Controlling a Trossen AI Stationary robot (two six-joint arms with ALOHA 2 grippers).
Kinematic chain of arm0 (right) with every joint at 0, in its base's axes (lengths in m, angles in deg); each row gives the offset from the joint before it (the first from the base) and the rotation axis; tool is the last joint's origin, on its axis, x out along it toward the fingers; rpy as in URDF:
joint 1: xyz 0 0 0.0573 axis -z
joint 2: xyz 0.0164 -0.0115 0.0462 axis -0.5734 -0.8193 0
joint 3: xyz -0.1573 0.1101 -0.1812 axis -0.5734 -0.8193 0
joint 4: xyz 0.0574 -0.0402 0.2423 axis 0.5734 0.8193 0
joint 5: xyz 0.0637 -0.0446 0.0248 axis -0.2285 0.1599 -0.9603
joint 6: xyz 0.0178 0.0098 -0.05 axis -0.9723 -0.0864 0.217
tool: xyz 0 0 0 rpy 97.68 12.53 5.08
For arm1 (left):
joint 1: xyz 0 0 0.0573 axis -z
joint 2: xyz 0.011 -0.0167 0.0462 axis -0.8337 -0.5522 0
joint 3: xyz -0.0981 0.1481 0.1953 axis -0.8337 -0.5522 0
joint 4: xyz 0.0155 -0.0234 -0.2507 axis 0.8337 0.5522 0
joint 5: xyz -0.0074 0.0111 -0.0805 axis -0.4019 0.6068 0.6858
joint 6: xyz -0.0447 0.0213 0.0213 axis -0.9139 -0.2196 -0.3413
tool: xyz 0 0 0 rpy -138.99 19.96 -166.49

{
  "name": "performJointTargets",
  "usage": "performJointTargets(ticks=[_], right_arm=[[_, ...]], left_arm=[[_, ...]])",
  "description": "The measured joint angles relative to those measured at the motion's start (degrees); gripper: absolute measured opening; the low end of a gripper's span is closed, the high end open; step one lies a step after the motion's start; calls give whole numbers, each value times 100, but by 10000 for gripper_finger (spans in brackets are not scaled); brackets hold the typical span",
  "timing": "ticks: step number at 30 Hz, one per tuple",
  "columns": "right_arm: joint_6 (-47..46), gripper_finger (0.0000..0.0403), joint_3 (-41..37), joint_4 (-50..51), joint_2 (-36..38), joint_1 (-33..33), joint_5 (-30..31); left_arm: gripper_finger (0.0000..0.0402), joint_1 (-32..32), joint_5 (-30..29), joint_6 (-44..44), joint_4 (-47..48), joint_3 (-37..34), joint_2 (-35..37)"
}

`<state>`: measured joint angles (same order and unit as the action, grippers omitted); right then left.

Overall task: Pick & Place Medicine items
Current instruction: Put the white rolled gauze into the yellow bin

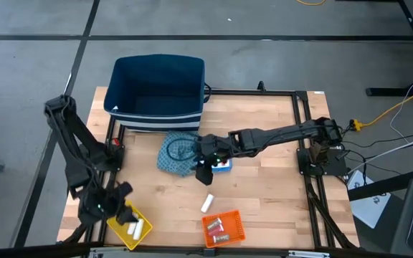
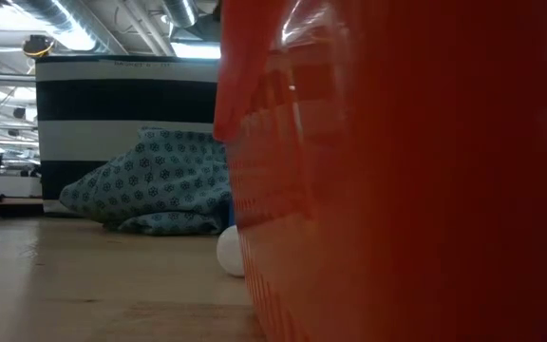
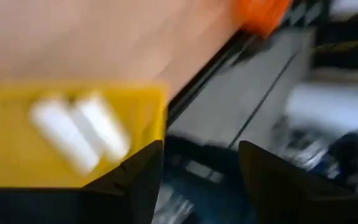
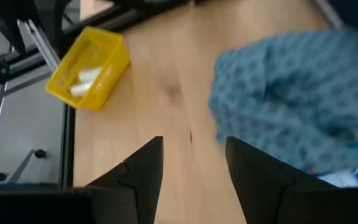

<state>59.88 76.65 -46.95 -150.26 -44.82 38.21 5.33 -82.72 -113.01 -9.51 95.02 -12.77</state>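
My right gripper point(image 1: 205, 170) point(image 4: 191, 171) is open and hovers beside the teal patterned cloth point(image 1: 178, 153) point(image 4: 291, 99), with nothing between its fingers. The flat blue-and-white box point(image 1: 223, 165) lies just beside it on the table. One white cylinder point(image 1: 207, 203) point(image 2: 230, 252) lies alone on the wood. The orange tray point(image 1: 223, 227) holds small pieces. My left gripper point(image 1: 120, 208) point(image 3: 194, 168) is open over the near edge of the yellow tray point(image 1: 131, 223) point(image 3: 17, 137), where two white cylinders point(image 3: 79, 130) point(image 4: 87, 79) lie side by side.
A dark blue bin with striped walls point(image 1: 158, 89) point(image 2: 126, 119) stands at the table's far edge behind the cloth. The orange tray's wall point(image 2: 406, 171) fills the right of the low view. Black frame rails point(image 1: 303, 143) run along the table's sides. Bare wood point(image 1: 264, 193) lies right of the loose cylinder.
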Motion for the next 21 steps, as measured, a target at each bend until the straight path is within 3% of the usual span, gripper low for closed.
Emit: performJointTargets(ticks=[5,9,12,15,21], right_arm=[[25,176,666,897,0,102,658],[-535,176,1454,2761,0,115,1982],[-1274,176,2160,4533,0,112,2870],[-1988,176,2795,6081,9,114,3362],[-2423,176,2932,6050,564,61,3620]], left_arm=[[197,-388,-827,437,458,0,500],[196,-1067,-806,992,630,0,531],[196,-1698,-549,1600,457,0,407],[196,-2427,-88,2379,59,0,215],[196,-3818,1009,3853,-1392,4,-420]])
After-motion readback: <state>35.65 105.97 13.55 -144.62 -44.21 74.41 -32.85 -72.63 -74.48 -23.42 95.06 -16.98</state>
